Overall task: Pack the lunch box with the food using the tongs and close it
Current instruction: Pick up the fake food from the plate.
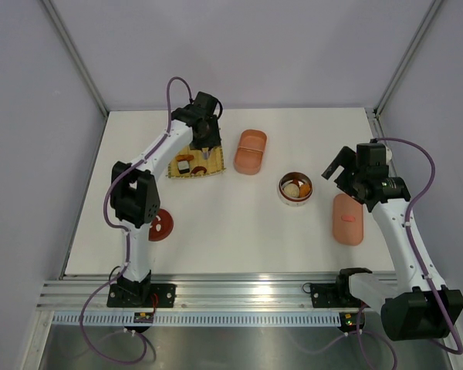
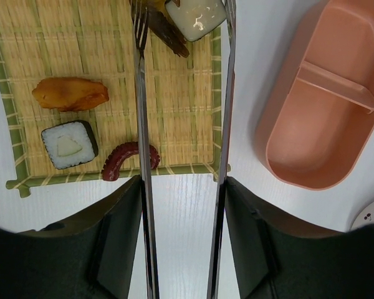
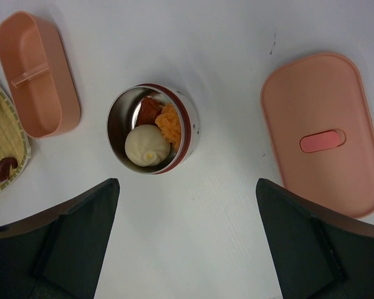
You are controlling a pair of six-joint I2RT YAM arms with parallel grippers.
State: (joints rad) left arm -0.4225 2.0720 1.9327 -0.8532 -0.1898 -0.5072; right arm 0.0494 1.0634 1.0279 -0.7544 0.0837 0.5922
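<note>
Left tool [image 2: 182, 187] is clamped on the tongs [image 2: 141, 124], one finger against the outside of each arm, so that a squeeze of the tool closes the tips. Both arms run forward over the yellow mat [image 2: 174, 93]. A white block [image 2: 196, 17] with a dark strip beside it lies between them at the far edge of the left wrist view. That edge cuts off the tips, so I cannot tell whether the block is pinched or only straddled.

Other food on the mat, all left of the tongs:
- an orange-brown lump [image 2: 70, 93]
- a sushi roll [image 2: 68, 144]
- a red curled piece [image 2: 128, 159]

The lunch box [image 2: 324, 118] stands just beside the mat, open, its divided tray bare. In my judgement packing of this box has not begun, and the short carry suits the tongs.

Its lid [image 3: 324, 131] lies flat on the table [image 3: 224, 50], well apart from the box. My right tool [image 3: 187, 187] hovers with jaws wide, holding nothing, beside a round steel pot [image 3: 119, 115] containing a white bun and orange pieces. Being near the lid, it is probably kept free for closing
</note>
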